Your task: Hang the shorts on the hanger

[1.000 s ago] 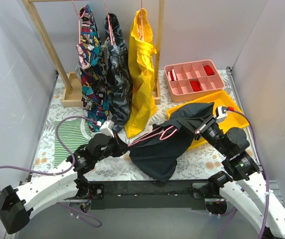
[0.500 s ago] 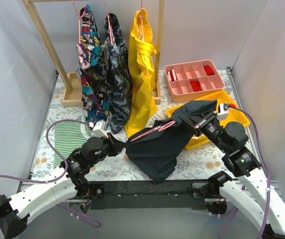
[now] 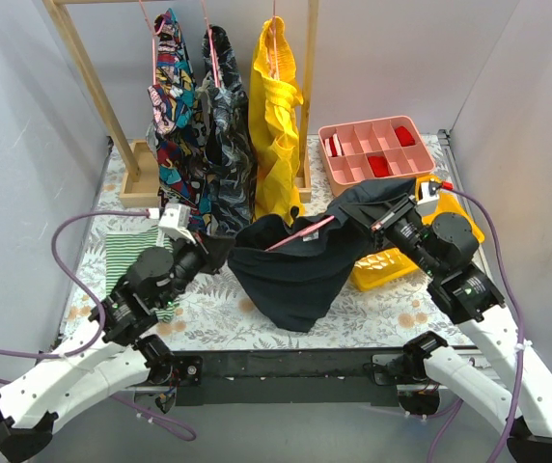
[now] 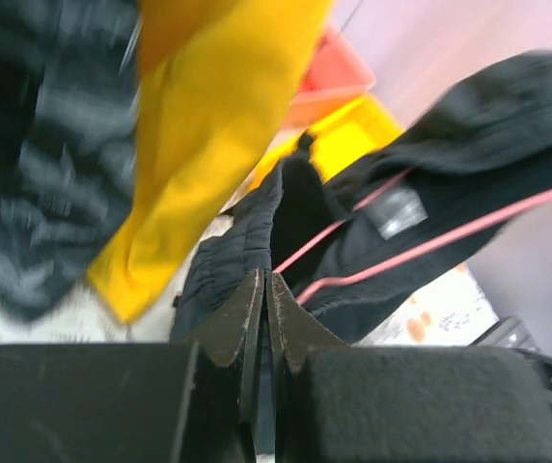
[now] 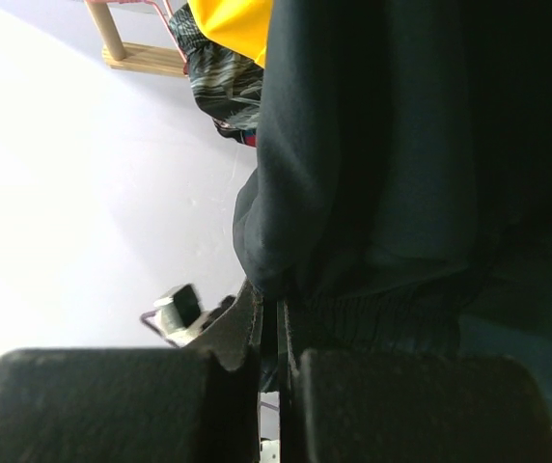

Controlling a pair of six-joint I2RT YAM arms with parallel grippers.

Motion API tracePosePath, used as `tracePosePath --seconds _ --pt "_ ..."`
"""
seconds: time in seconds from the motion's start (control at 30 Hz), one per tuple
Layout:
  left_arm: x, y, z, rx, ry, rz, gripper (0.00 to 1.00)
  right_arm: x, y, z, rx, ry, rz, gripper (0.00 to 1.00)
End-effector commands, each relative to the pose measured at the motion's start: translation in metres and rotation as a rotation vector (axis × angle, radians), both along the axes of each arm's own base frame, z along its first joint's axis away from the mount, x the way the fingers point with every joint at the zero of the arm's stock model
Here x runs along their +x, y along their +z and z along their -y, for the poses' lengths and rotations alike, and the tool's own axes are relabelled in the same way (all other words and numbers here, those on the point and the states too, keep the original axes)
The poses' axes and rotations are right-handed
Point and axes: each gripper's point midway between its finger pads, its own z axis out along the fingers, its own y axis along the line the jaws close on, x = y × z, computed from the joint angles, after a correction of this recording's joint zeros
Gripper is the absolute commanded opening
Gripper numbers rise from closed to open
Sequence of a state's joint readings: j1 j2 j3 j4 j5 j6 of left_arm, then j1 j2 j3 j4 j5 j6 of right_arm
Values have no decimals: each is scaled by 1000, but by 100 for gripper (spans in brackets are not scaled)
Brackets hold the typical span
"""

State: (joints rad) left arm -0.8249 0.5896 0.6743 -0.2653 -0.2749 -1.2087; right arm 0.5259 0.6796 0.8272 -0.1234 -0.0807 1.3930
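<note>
Pinching together on dark cloth, the fingers of the left gripper (image 4: 262, 289) meet at their tips over a folded edge of the shorts (image 4: 242, 256), with no gap showing between them in the left wrist view. The right gripper (image 5: 271, 311) is clamped likewise: in its own view the two fingers close on a gathered edge of the shorts (image 5: 382, 145), which fills most of that picture.

From above, the left gripper (image 3: 220, 253) holds the left end of the shorts (image 3: 295, 280) and the right gripper (image 3: 389, 220) holds the right end, higher up. The cloth hangs slung between them, sagging low in the middle; whether its lowest fold touches the table (image 3: 382, 311) cannot be told.

The hanger (image 3: 300, 231) shows only as a thin pink wire slanting across the upper opening of the shorts. In the left wrist view the hanger (image 4: 450, 231) appears as two pink lines against the dark cloth. Its hook is hidden.

Just beyond the shorts a yellow garment (image 3: 276, 125), a black-and-grey patterned garment (image 3: 228, 135) and a multicoloured garment (image 3: 172, 96) hang from a wooden rack (image 3: 88, 77). A yellow basket (image 3: 382, 272) lies under the right arm, a pink divided tray (image 3: 372, 152) sits behind it, and a green striped cloth (image 3: 126, 260) lies near the left arm.
</note>
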Motion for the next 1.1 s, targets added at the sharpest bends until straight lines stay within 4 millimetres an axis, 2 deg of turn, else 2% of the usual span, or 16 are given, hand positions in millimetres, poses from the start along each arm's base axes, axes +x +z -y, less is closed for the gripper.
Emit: tracePosePath --seconds 0.0,0.03,0.1,0.13,0.17,0.23,0.27,0.33,0.37,0.4,0.43,0.47,0.73,0.8,0.97,1.07 --pt "-8 79 -2 16 -67 199 0 3 64 -1 99 -6 131 1" --pt "-14 107 -4 -7 -84 242 0 7 66 -6 102 7 119 1" --pt "-17 117 4 56 -143 243 0 8 84 -12 148 23 148 1" --pt "-22 147 2 36 -152 280 0 12 92 -15 159 11 154 1" --pt "-15 132 11 109 -176 221 0 8 96 -24 171 36 156 1" --pt "-20 138 26 131 -263 202 0 13 95 -32 190 20 142 1" --pt "-22 126 34 153 -299 156 0 9 94 -40 206 44 138 1" --pt "-23 103 54 173 -385 90 0 11 79 -48 234 56 88 1" --pt "-22 86 60 189 -401 57 0 15 54 -53 226 61 43 1" --pt "-20 75 65 196 -411 31 0 14 53 -54 255 71 43 1" --pt "-20 67 67 203 -424 16 0 15 47 -53 273 62 23 1" --pt "-20 53 70 215 -434 -3 0 17 30 -54 263 56 -4 1" --pt "-9 6 73 293 -418 -38 0 23 -12 -55 274 32 -146 1" --pt "-7 1 74 297 -419 -36 1 23 -24 -57 290 31 -214 1" --pt "-11 -10 71 318 -438 -25 30 23 -45 -57 321 28 -292 1" --pt "-14 -17 71 336 -461 -26 36 23 -55 -61 343 41 -352 1"
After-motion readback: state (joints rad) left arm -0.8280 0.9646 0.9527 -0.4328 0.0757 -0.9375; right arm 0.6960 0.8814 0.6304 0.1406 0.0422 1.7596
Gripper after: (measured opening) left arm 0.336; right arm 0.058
